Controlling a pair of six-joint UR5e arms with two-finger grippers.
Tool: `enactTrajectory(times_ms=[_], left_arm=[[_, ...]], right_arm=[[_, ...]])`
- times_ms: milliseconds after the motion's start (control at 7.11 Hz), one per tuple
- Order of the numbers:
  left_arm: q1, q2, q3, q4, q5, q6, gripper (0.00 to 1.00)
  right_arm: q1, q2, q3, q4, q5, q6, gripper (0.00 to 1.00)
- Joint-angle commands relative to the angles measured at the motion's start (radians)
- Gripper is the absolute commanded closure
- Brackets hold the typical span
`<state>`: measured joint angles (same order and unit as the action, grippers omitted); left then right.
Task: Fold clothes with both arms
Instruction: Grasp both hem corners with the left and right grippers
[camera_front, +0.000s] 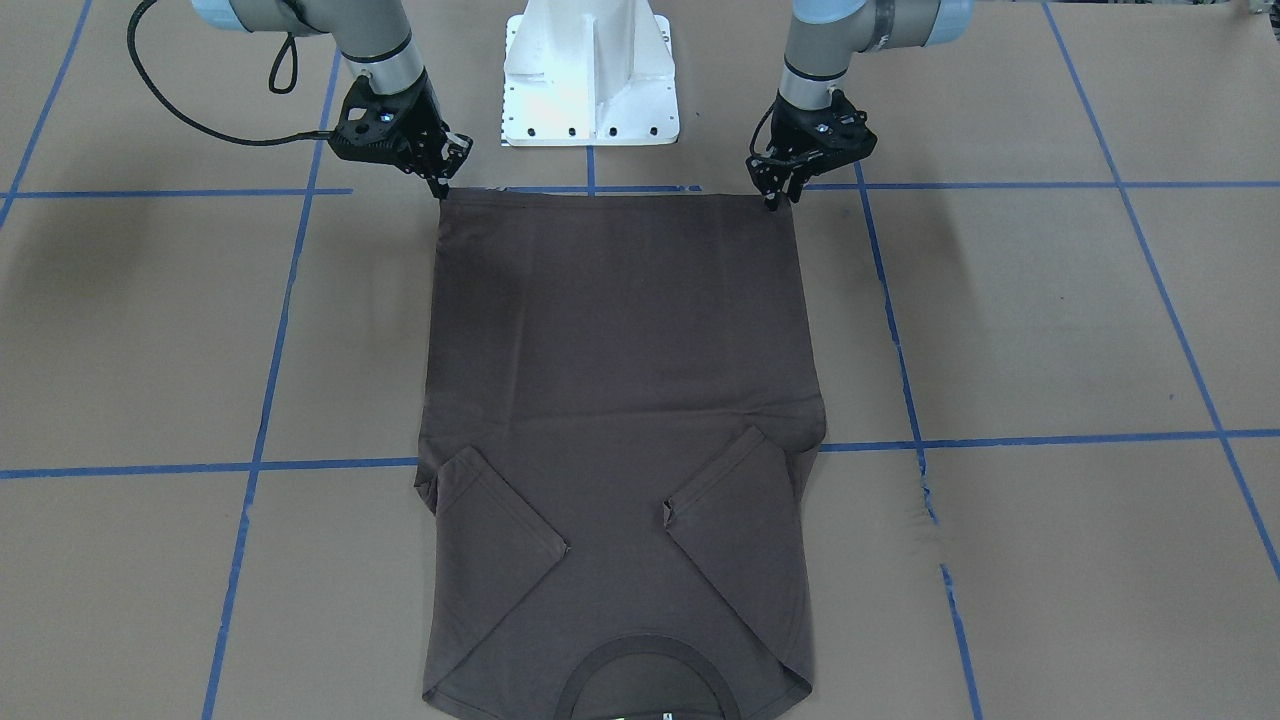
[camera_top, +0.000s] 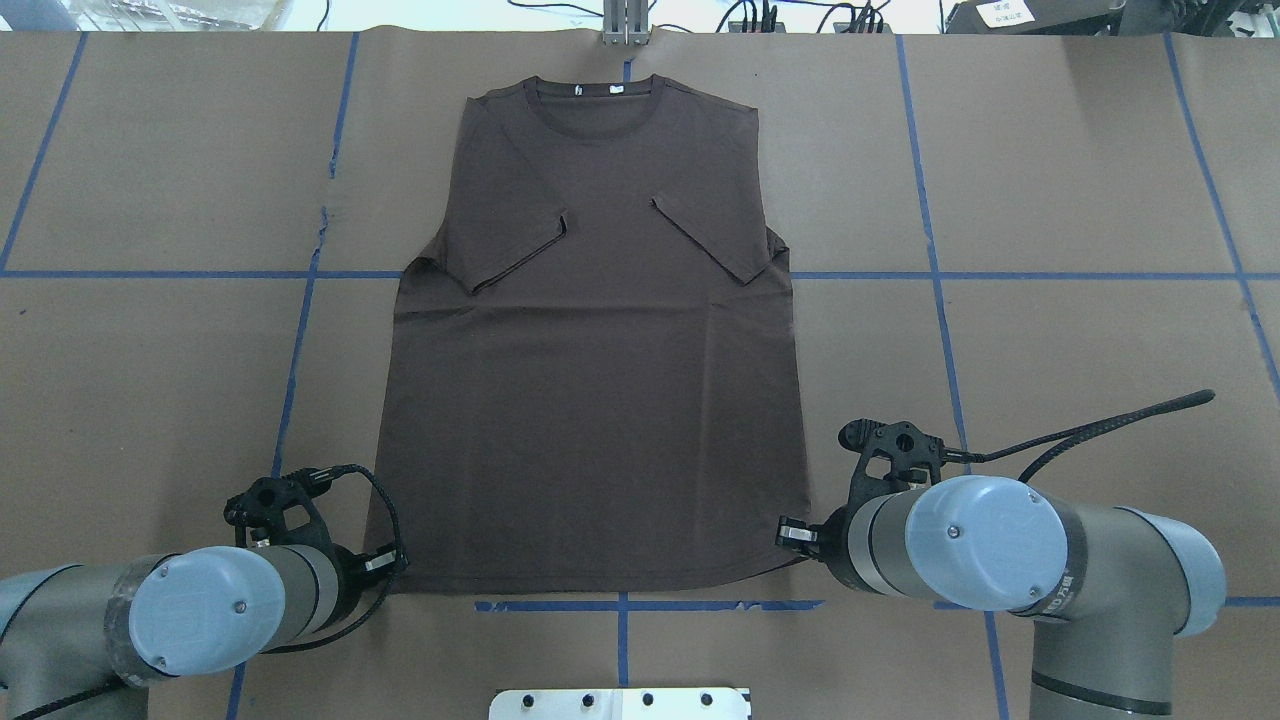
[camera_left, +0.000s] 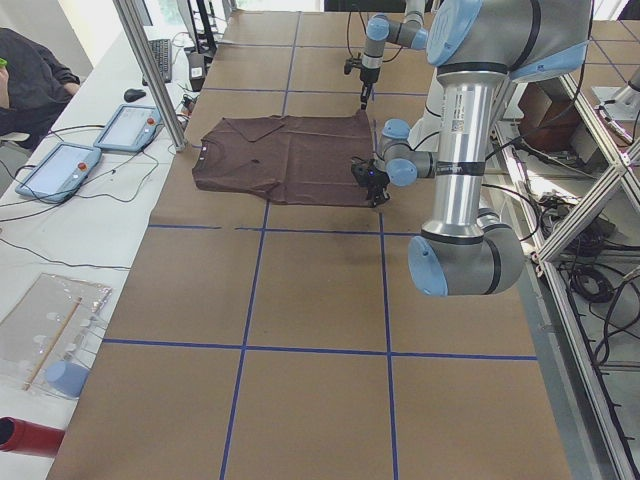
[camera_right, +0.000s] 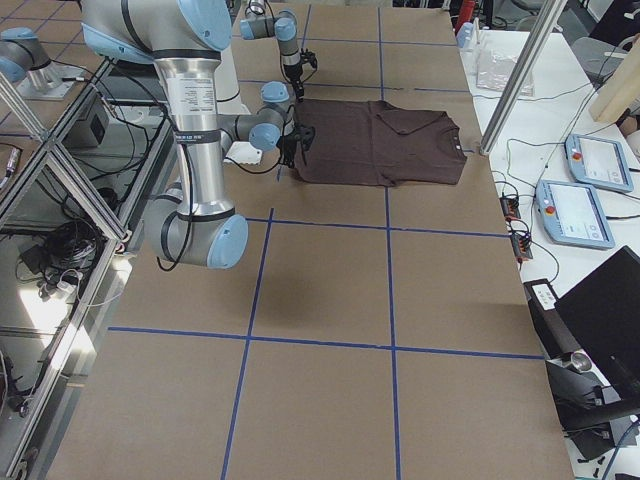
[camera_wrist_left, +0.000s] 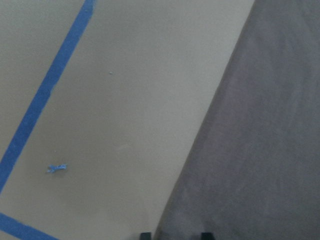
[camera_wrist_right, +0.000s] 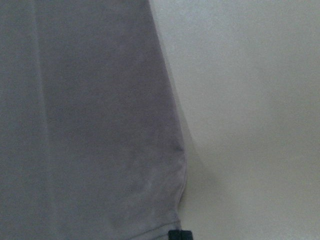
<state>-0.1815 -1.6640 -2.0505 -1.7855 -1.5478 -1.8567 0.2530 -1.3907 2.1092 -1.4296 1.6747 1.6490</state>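
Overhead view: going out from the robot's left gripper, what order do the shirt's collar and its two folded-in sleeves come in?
1. Left folded sleeve, on the left gripper's own side of the T-shirt, the view's left.
2. Right folded sleeve, across the chest, on the view's right.
3. Collar, at the far end, clearly farthest.

T-shirt collar partly beyond front view's lower edge
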Motion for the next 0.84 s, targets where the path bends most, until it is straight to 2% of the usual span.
enactTrajectory(times_ms=[0, 281, 422, 704], left_arm=[[0.004, 0.001, 0.0, 0.003, 0.0, 0.001, 0.48], [0.005, 0.001, 0.001, 0.005, 0.0, 0.001, 0.5], [0.005, 0.001, 0.001, 0.005, 0.0, 0.001, 0.59], [0.01, -0.005, -0.01, 0.052, 0.0, 0.001, 1.0]], right_arm=[[0.0, -0.001, 0.0, 0.0, 0.0, 0.0, 1.0], [0.0, -0.001, 0.0, 0.0, -0.001, 0.0, 1.0], [0.0, -0.001, 0.002, 0.0, 0.0, 0.002, 1.0], [0.002, -0.001, 0.002, 0.0, 0.0, 0.0, 1.0]])
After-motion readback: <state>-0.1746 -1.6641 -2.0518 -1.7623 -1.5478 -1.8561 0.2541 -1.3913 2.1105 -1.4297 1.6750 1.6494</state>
